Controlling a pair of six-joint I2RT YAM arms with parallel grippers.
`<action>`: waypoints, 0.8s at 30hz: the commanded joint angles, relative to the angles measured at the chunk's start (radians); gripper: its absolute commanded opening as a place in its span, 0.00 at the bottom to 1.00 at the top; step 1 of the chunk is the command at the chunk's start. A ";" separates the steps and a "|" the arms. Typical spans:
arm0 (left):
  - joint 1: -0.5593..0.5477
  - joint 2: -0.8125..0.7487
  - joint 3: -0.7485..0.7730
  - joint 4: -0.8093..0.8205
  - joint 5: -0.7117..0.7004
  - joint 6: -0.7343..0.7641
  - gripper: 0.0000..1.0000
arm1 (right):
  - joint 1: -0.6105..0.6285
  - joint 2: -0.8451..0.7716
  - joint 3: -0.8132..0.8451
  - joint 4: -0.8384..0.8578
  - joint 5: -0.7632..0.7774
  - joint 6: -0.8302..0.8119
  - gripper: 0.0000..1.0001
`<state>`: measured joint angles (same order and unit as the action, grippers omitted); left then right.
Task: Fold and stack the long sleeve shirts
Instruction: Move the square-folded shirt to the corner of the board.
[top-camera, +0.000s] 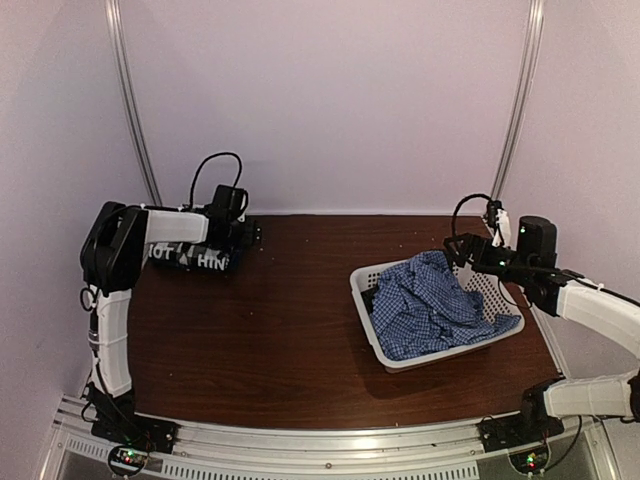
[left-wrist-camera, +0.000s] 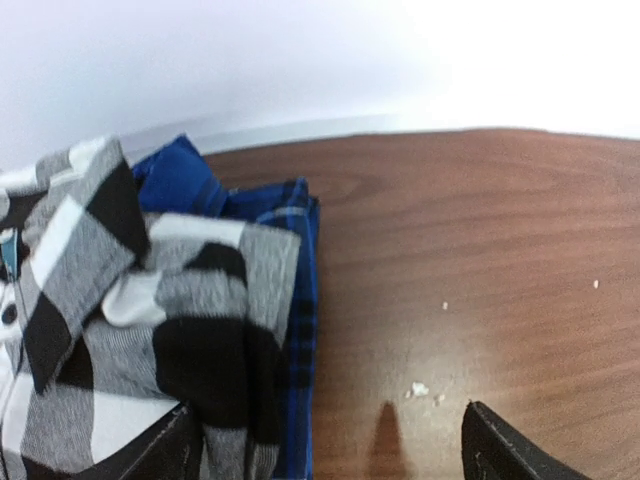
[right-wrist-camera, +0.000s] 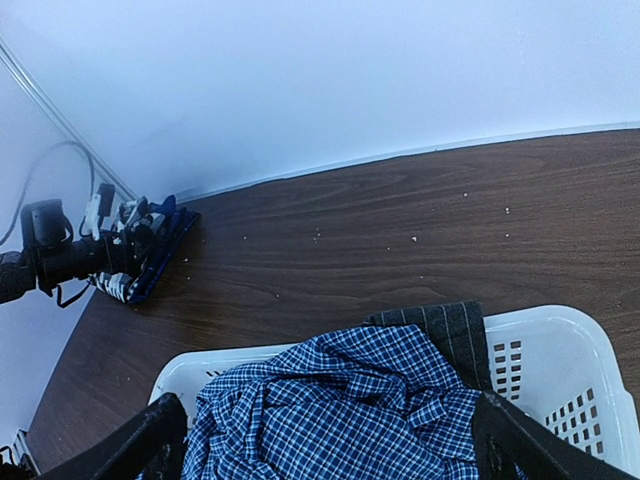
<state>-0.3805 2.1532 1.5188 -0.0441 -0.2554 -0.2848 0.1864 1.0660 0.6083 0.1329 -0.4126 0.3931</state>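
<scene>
**Top view:** you look down and forward from above and behind both arm bases, taking in the whole tabletop (top-camera: 280, 340) up to the back wall (top-camera: 330, 100). **Left wrist view:** you sit low and very close beside the folded shirt stack (left-wrist-camera: 130, 310), facing out along the tabletop, with the left fingers (left-wrist-camera: 505, 450) at the lower edge. **Right wrist view:** you look from above the white basket (right-wrist-camera: 570, 350) leftward across the tabletop, with the right fingers (right-wrist-camera: 520, 445) at the bottom corners. The stack appears in all three views, the basket in the top and right wrist views.
</scene>
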 joint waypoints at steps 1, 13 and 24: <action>0.002 0.082 0.108 0.005 -0.032 0.066 0.90 | 0.012 0.000 -0.007 0.030 -0.007 0.004 1.00; 0.044 0.307 0.417 -0.202 -0.229 0.097 0.91 | 0.013 -0.025 -0.015 0.001 0.020 -0.001 1.00; 0.134 0.323 0.415 -0.273 -0.190 -0.018 0.90 | 0.015 -0.017 -0.026 0.021 0.010 0.010 1.00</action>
<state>-0.2798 2.4577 1.9266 -0.2424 -0.4274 -0.2329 0.1925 1.0576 0.6018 0.1272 -0.4107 0.3935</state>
